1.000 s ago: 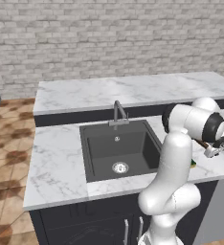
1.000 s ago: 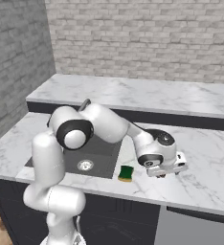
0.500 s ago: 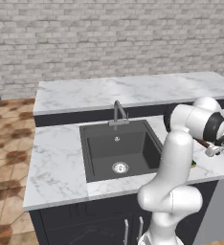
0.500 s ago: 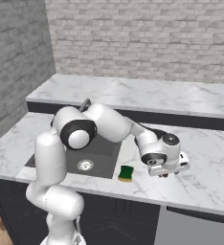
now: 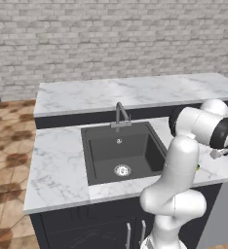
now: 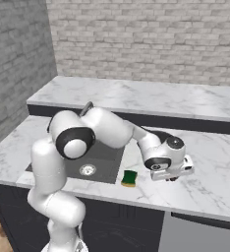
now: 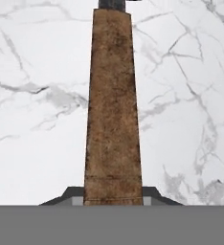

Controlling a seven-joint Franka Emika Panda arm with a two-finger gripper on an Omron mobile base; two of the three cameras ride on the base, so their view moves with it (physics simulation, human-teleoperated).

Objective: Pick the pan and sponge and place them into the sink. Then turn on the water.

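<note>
In the hand view the pan's brown wooden handle (image 7: 113,110) runs straight up the middle, with a bit of the black pan (image 7: 111,4) at the top edge. My gripper (image 7: 113,198) is shut on the near end of this handle, a dark fingertip (image 7: 66,196) pressing on each side. From the right base view the gripper (image 6: 172,174) sits low on the marble counter, right of the sink (image 6: 104,160). The yellow and green sponge (image 6: 129,177) lies on the counter between the sink and my hand. No water runs from the faucet (image 5: 120,114).
The sink (image 5: 121,151) has a round silver drain (image 5: 122,170). White marble counter (image 6: 210,189) stretches right of my hand. A raised back counter (image 5: 135,92) runs below the brick wall. My own arm arches over the sink's right side.
The jaws have gone from open to shut on the pan's handle. The hand has settled slightly lower over the counter; the sponge has not moved.
</note>
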